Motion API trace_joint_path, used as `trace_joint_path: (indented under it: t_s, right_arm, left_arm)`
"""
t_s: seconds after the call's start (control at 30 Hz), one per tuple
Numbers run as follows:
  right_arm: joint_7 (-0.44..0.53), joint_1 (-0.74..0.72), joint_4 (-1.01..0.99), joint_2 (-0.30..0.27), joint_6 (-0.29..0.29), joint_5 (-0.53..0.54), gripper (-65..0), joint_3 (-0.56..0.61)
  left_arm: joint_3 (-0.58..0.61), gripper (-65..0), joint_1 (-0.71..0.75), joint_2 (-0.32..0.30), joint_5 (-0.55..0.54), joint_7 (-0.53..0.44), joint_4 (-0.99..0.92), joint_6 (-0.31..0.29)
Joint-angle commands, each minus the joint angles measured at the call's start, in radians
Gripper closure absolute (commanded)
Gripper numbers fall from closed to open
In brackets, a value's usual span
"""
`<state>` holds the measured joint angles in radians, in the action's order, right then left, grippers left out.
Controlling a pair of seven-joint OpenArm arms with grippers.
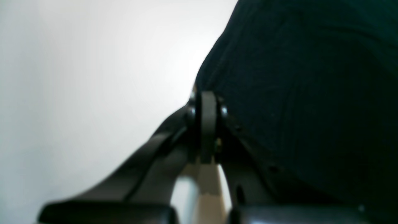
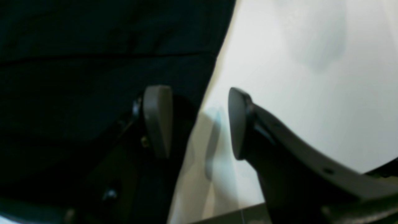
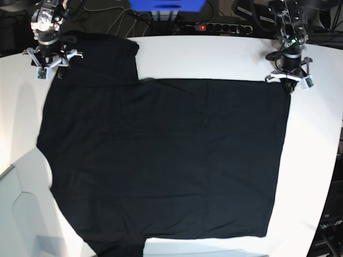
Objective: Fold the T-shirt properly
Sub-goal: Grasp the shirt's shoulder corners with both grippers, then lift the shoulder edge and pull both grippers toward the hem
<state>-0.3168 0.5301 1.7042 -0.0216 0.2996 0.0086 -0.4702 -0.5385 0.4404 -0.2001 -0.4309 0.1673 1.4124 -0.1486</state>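
Observation:
The black T-shirt [image 3: 161, 160] lies spread flat on the white table [image 3: 214, 53], with one sleeve reaching the far left corner. At its far right corner stands my left gripper [image 3: 286, 80]. In the left wrist view its pads [image 1: 207, 124] are pressed together, and the T-shirt [image 1: 295, 93] edge runs into them at the tip. My right gripper [image 3: 51, 65] is over the far left sleeve. In the right wrist view that gripper [image 2: 197, 123] is open. One pad is over the T-shirt [image 2: 93, 77], the other over bare table, and the cloth edge lies between them.
Behind the table's far edge are a power strip [image 3: 220, 27], cables and a blue box [image 3: 166, 4]. The table's right edge runs straight and slanting at the lower right. A pale panel [image 3: 16, 214] lies at the near left.

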Motion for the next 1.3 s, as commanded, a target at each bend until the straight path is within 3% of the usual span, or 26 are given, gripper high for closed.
trace_joint_path:
  t_s: [0.0,0.07,0.13,0.23,0.37,0.47,0.9,1.27]
  right_arm:
    - [-0.003,0.006,0.007,-0.004,0.006,-0.003,-29.5,0.003]
    - [-0.003,0.009,0.007,-0.004,0.011,-0.003,-29.1,0.017]
    - [-0.003,0.012,0.007,-0.007,0.056,-0.003,-25.2,0.034]
    - [-0.003,0.012,0.007,-0.001,0.145,-0.005,-15.2,0.029]
    - [-0.058,0.011,0.01,-0.001,0.149,-0.005,-0.4,0.035]
    - [-0.106,0.009,0.026,-0.005,0.151,-0.005,0.0,0.034]
    - [-0.112,0.015,0.257,0.001,0.152,-0.003,0.0,0.018]
    - [-0.103,-0.011,0.287,0.001,0.152,-0.002,0.0,0.011]
  left_arm:
    - [-0.016,0.0,0.01,-0.011,0.004,0.013,0.006,0.007]
    - [-0.021,0.0,0.01,-0.011,0.004,0.013,0.006,0.007]
    - [-0.021,0.0,0.01,-0.012,0.004,0.013,0.006,0.007]
    - [-0.021,0.0,0.01,-0.012,0.004,0.013,0.006,0.007]
    - [-0.022,0.0,0.016,-0.012,0.004,0.013,0.006,0.007]
    - [-0.022,0.0,0.024,-0.012,0.004,0.013,0.043,0.007]
    - [-0.087,0.0,0.044,-0.009,0.005,0.016,0.156,0.008]
    - [-0.108,0.0,0.056,-0.011,0.004,0.016,0.164,0.008]
